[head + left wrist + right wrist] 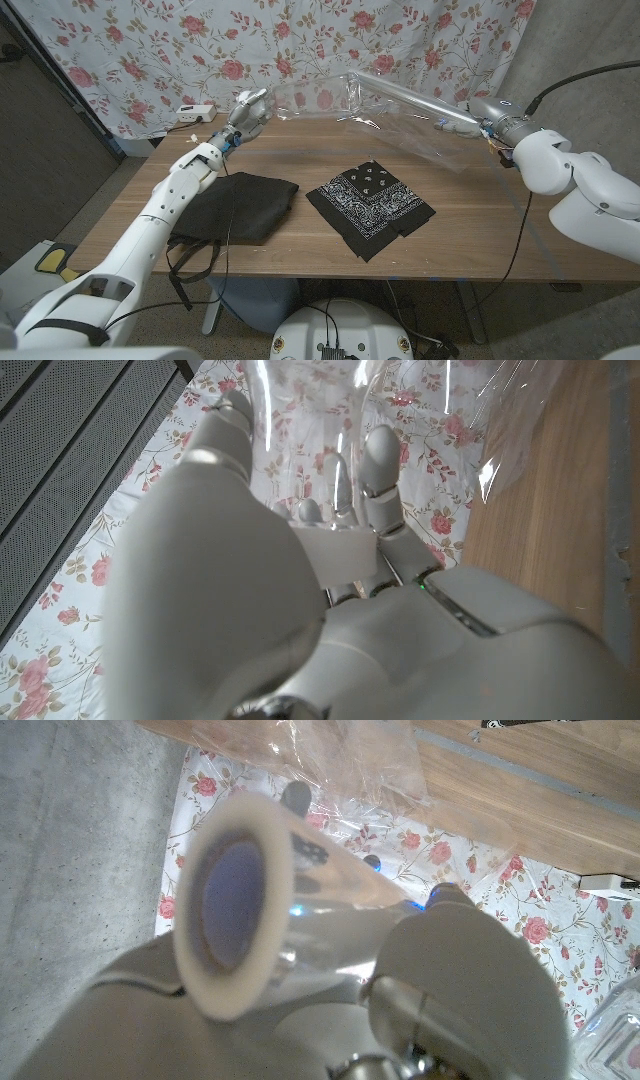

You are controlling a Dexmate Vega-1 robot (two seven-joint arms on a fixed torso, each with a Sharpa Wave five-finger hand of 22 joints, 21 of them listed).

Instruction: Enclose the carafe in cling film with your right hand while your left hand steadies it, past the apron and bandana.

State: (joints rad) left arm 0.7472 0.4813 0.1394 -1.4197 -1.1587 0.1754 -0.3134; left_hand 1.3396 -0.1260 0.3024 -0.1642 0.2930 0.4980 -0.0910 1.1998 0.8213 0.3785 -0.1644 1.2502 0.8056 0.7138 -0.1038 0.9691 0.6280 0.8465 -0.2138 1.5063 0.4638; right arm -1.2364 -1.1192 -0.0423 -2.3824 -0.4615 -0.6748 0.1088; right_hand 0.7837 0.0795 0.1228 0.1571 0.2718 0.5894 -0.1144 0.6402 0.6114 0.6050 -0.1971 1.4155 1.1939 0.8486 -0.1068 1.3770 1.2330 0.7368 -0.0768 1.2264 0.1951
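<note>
A: In the head view, what lies closest?

B: The black apron (232, 206), at the near left of the tabletop (480, 240), with the patterned bandana (372, 204) just beside it toward the middle. Both are flat and apart from the work, which happens beyond them at the far edge.

A: And the carafe?

B: The clear carafe (303, 98) is at the far side, just right of the left robot hand (248, 110). That hand is closed on its side, presumably so the light vessel does not slide when the film tugs at it. The right robot hand (478, 122) holds the roll of cling film (405, 97) up and out, a sheet (400, 128) stretched from the roll toward the carafe. I judge the height keeps the film taut and off the wood.

A: The left wrist view?

B: The left robot hand (260, 590) from behind, its fingers (380, 465) reaching up against glassy, reflective material, so it is clamped on the carafe (310, 420), as far as I can tell.

A: The right wrist view?

B: The roll's open end (232, 900) faces the camera, with the right robot hand (420, 980) wrapped round the tube, closed on it. Loose film (350, 755) trails off toward the tabletop (540, 790).
</note>
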